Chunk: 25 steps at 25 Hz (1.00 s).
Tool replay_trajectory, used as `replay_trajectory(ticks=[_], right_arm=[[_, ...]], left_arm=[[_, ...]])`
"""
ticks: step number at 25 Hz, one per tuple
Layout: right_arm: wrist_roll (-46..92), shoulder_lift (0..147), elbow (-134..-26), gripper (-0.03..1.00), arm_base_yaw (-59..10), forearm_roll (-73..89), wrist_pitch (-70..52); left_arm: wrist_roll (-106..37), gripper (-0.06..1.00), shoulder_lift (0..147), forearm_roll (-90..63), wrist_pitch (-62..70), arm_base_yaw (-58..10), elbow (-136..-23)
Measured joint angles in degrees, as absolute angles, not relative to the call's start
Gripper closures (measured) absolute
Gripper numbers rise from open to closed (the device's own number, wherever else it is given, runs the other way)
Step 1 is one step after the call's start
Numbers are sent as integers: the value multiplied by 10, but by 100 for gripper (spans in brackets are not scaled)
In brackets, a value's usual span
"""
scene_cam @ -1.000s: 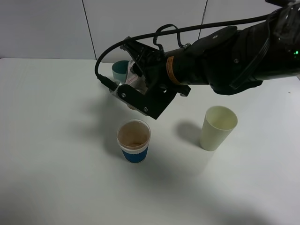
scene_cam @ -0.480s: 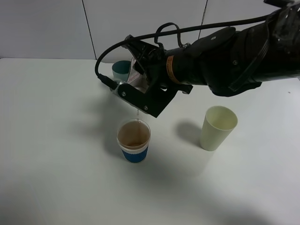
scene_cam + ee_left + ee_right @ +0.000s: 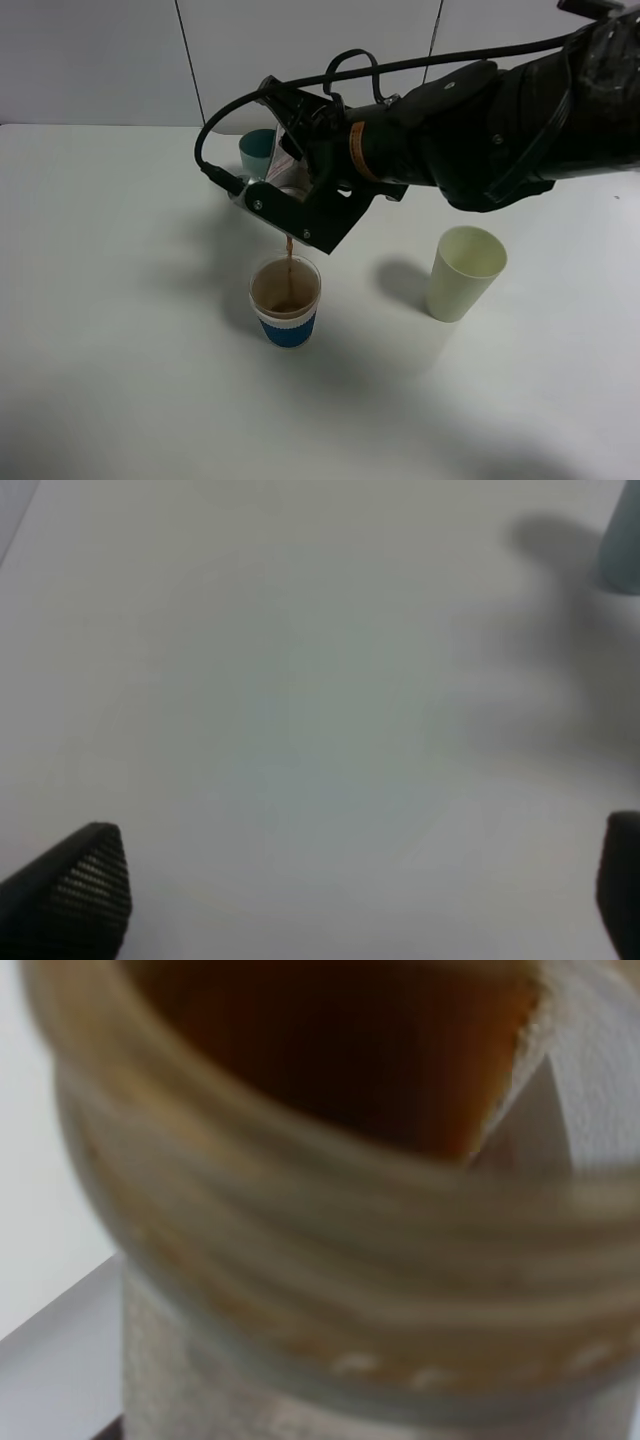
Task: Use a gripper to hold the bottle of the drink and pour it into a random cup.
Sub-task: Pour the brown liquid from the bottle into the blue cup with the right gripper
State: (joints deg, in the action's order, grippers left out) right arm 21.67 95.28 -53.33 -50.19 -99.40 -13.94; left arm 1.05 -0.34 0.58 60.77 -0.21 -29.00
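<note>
White table fills the near ground, bare in front of the blue-banded paper cup, which stands upright with a brown-stained inside and a little drink in the bottom. Straight above that cup a thin brown stream falls into its mouth from the bottle, a small translucent plastic one with a pink-red label, tipped mouth-down over the cup and clear of its rim. The right gripper is clamped around the bottle's body; its wrist view is filled by the wide, capless, threaded neck with dark drink behind it. I judge the bottle light and thin-walled, so it will give under a hard squeeze and grow lighter as it empties; the labelled body below the neck is the place to hold it, since the neck is likely wet and slippery. Beside the cup, on the right gripper's side and well apart, stands a taller pale green cup, empty. Behind the cup, beyond the bottle, a teal cup shows partly. The left gripper hangs over bare table with its jaws wide and nothing between them; how it lies from the cup I cannot tell. Farthest back runs a pale panelled wall
</note>
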Motion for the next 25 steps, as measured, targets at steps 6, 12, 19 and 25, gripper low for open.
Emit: replay_trajectory(ticks=[6,12,19,25], right_arm=[[217,953,-533,60,-512,-994,-153],[217,953,-533,60,-517,-994,-170],[217,953,-533,60,-532,-994,-190],[217,953,-533,60,-543,-994,-203]], left_arm=[[10,2,-3,6,608,-2,-290],[10,2,-3,6,608,-2,-290],[10,2,-3,6,608,-2,-290],[10,2,-3,6,608,-2,-290]])
